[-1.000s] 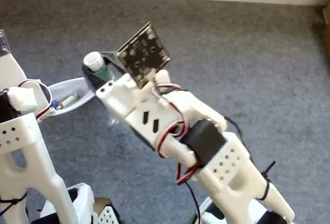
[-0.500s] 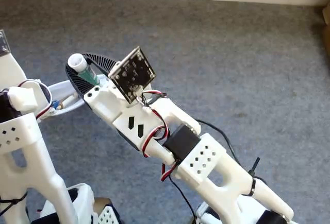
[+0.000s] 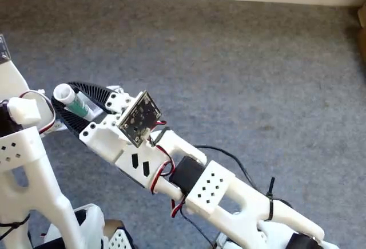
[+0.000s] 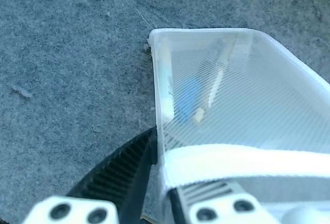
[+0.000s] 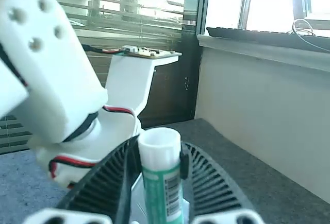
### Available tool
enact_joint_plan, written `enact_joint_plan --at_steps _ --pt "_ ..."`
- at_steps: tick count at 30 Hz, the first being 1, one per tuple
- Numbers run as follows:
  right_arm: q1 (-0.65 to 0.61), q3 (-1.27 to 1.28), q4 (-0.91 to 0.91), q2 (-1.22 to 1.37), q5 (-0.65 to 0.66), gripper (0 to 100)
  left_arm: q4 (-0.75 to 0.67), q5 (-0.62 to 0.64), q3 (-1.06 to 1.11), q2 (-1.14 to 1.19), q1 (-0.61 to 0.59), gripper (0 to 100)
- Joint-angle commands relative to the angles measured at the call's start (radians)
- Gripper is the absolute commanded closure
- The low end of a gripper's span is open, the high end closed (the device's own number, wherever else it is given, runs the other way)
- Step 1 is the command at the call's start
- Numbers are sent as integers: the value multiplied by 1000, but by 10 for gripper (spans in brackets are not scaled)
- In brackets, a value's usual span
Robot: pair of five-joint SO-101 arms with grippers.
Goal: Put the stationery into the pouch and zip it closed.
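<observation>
1. Pouch [image 4: 232, 95], translucent and mesh-sided, lies on the grey counter [image 3: 257, 60] with its white-banded rim pinched in the left pincer [image 4: 157, 180], whose jaws are closed on that edge.
2. Glue stick [image 3: 73, 101], green with a white cap, stands clamped between the black ribbed jaws of the right pincer [image 3: 80, 105], held above the counter close beside the left arm.
3. The step in hand looks to be the delivery of the glue stick to the pouch's mouth. You do well to line the stick's long axis up with the opening before you lower it, so that the cap does not catch on the white band.
4. Keep the left pincer's hold on the rim firm while the stick goes in. Soft mesh will likely fold away under a push from the side.
5. Whether the mouth gapes wide enough cannot be told from these views, so check it before you release.
6. Inside the pouch you can make out a white pen [image 4: 166, 87] along one seam, a blue item [image 4: 188, 98] beside it, and a slim white stick [image 4: 214, 87] lying aslant.
</observation>
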Motion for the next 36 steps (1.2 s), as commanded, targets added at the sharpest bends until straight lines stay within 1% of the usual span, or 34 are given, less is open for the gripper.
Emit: enact_joint_plan --at_steps 1,5,11,16,18,23,28,32,34,36 --pt "-10 -7 -30 -30 2 987 -17 5 5 1 13 994" --pt "28 -15 -30 2 2 987 -15 5 5 1 13 994" --pt "74 -18 -36 142 2 987 -15 5 5 1 13 994" --pt "74 -10 -252 171 2 987 -15 5 5 1 13 994" --pt "74 -7 -283 171 2 987 -15 5 5 1 13 994" --pt "74 -7 -219 171 21 983 -15 5 5 1 13 994" --pt "71 -7 -133 171 226 981 -14 5 5 1 13 994" --pt "73 -7 -88 170 253 978 -14 5 5 1 13 994" --pt "73 -7 -70 170 253 943 -14 5 5 1 13 994" --pt "73 -7 -42 170 253 880 -14 5 5 1 13 994"
